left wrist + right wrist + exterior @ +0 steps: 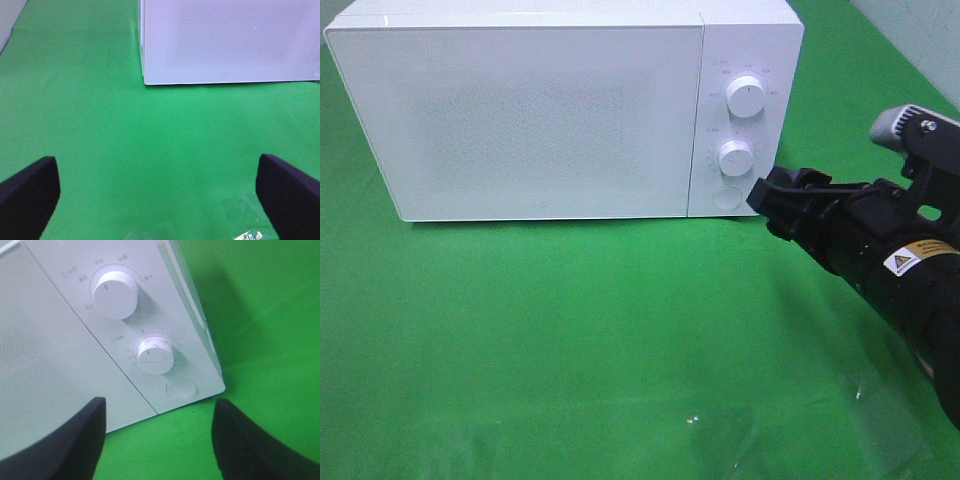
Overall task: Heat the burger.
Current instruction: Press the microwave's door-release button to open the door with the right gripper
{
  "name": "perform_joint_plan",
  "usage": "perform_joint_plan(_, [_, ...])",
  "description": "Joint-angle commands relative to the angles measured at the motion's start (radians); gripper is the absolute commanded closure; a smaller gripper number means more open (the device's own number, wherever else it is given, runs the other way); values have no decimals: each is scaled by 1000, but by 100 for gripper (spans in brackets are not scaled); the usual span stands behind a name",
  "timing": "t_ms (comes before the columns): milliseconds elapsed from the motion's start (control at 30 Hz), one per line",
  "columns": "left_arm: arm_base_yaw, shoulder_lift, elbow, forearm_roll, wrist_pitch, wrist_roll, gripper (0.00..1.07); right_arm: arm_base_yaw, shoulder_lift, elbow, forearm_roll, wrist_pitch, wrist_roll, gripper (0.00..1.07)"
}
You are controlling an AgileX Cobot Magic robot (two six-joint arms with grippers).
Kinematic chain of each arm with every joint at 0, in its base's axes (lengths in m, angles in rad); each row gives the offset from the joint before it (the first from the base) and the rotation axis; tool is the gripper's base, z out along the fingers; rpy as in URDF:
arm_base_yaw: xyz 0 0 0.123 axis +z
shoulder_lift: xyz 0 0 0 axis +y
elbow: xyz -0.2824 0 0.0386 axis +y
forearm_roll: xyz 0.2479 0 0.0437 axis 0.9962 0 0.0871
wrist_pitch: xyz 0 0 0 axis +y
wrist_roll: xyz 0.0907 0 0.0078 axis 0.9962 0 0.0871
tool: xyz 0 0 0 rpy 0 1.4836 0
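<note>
Right gripper (pixel 775 190) jaws apart, empty, near microwave (pixel 520 110) lower dial (pixel 735 157); probably centre dial between pads before closing; left gripper (pixel 157 167) spread wide, empty

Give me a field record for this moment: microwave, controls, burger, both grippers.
microwave: white, door shut, on green cloth
controls: upper knob, lower knob, round button below them
burger: not visible in any view
right gripper: open, empty, close by the round button; contact unclear
left gripper: open, empty, above the cloth before the microwave
</note>
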Motion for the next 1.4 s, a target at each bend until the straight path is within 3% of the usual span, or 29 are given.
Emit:
perform_joint_plan(33, [-5, -24, 2, -1, -4, -5, 4, 1, 1, -8, -3, -2, 240, 57])
perform_joint_plan(67, [-5, -24, 2, -1, -4, -5, 4, 1, 1, -8, -3, -2, 240, 57])
perform_joint_plan(133, [-5, -24, 2, -1, -4, -5, 4, 1, 1, -8, -8, -2, 486, 69])
perform_joint_plan(300, [-5, -24, 2, -1, -4, -5, 4, 1, 1, -8, -11, 6, 738, 85])
perform_joint_plan(667, [-5, -24, 2, -1, -4, -5, 4, 1, 1, -8, -7, 117, 894, 107])
perform_joint_plan(933, [-5, -24, 2, -1, -4, -5, 4, 0, 30, -8, -8, 133, 899, 107])
perform_joint_plan(1133, [-5, -24, 2, -1, -4, -5, 4, 0, 117, -16, -9, 132, 1032, 107])
perform_joint_plan(1400, [-5, -24, 2, -1, -4, -5, 4, -22, 218, -102, -30, 133, 1064, 107])
